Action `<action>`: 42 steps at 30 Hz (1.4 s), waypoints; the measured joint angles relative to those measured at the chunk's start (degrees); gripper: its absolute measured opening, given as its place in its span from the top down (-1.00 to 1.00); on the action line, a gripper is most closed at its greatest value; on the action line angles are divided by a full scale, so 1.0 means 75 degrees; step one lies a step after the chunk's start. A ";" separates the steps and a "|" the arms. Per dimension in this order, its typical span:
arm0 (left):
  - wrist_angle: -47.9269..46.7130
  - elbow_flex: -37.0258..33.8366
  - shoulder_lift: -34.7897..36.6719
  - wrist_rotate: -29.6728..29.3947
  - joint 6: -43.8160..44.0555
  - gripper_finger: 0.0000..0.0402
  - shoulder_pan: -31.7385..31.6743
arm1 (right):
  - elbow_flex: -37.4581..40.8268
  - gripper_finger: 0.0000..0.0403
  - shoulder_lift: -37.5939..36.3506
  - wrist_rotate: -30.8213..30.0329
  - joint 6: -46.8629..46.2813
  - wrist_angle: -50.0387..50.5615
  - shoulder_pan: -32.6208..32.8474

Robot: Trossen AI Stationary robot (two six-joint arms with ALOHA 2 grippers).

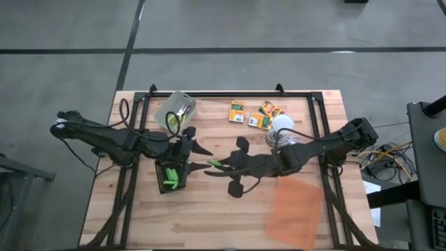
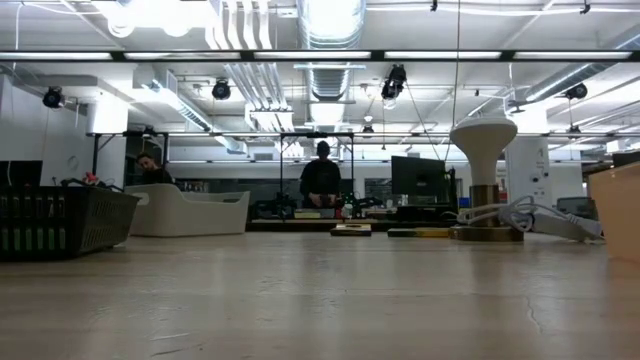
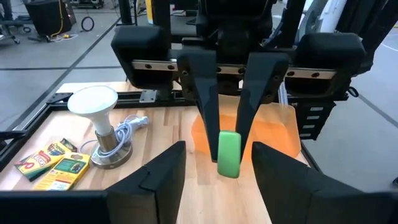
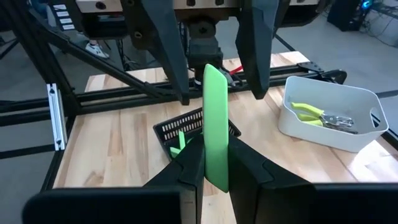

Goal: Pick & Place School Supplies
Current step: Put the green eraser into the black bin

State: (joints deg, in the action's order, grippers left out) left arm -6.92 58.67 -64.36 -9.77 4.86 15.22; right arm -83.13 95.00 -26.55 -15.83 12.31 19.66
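My right gripper (image 4: pixel 216 177) is shut on a bright-green stick (image 4: pixel 216 118), held above the table's middle (image 1: pixel 214 164). My left gripper (image 3: pixel 217 183) faces it from the left, open. Its two fingers (image 4: pixel 171 50) stand on either side of the stick's free end (image 3: pixel 229 152) without touching it. Below, the black tray (image 1: pixel 162 169) holds more green sticks (image 1: pixel 172 178). A white bin (image 4: pixel 329 115) at the far left holds the yellow-green-handled tools (image 4: pixel 311 113). Three orange-yellow boxes (image 1: pixel 259 120) lie flat at the far middle. My right gripper pinches the green stick's lower part (image 4: pixel 215 167) between its two fingers (image 4: pixel 186 165). It comes from the table's right, nearly level. The stick lies along the fingers and juts out past their tips toward my left gripper. It is lifted clear of the table and tray.
A white lamp (image 1: pixel 282 125) with a coiled cord stands right of the boxes. A big translucent orange bin stands at the near right. A black frame (image 1: pixel 230 93) runs round the tabletop. People sit and stand in the room beyond the table (image 2: pixel 322 180).
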 joint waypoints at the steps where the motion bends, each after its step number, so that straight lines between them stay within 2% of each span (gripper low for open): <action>1: 0.0000 0.0000 0.0000 0.0074 -0.0002 0.08 0.0000 | 0.0000 0.79 0.0000 -0.0002 0.0007 -0.0015 0.0000; 5: 0.0003 0.0000 0.0000 0.0379 -0.0076 0.20 -0.0003 | 0.0000 0.79 0.0000 -0.0002 0.0188 -0.0185 0.0000; 14: 0.0006 0.0000 0.0000 0.0388 -0.0236 0.55 -0.0021 | 0.0000 0.79 0.0003 0.0183 0.0198 -0.0182 -0.0011; 24: 0.0000 0.0000 0.0000 0.0406 -0.0235 0.79 -0.0018 | 0.0000 0.79 0.0003 0.0324 0.0171 -0.0165 -0.0032; 37: 0.0000 0.0000 0.0000 0.0395 -0.0229 0.79 -0.0018 | 0.0000 0.78 0.0003 0.0339 -0.0065 -0.0147 -0.0029; 42: 0.0003 0.0000 0.0000 0.0375 -0.0230 0.79 -0.0018 | 0.0000 0.67 0.0003 0.0339 -0.0077 -0.0147 -0.0029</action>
State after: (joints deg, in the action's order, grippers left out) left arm -6.90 58.67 -64.36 -6.95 3.14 15.09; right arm -83.13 95.02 -24.01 -16.41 11.20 19.44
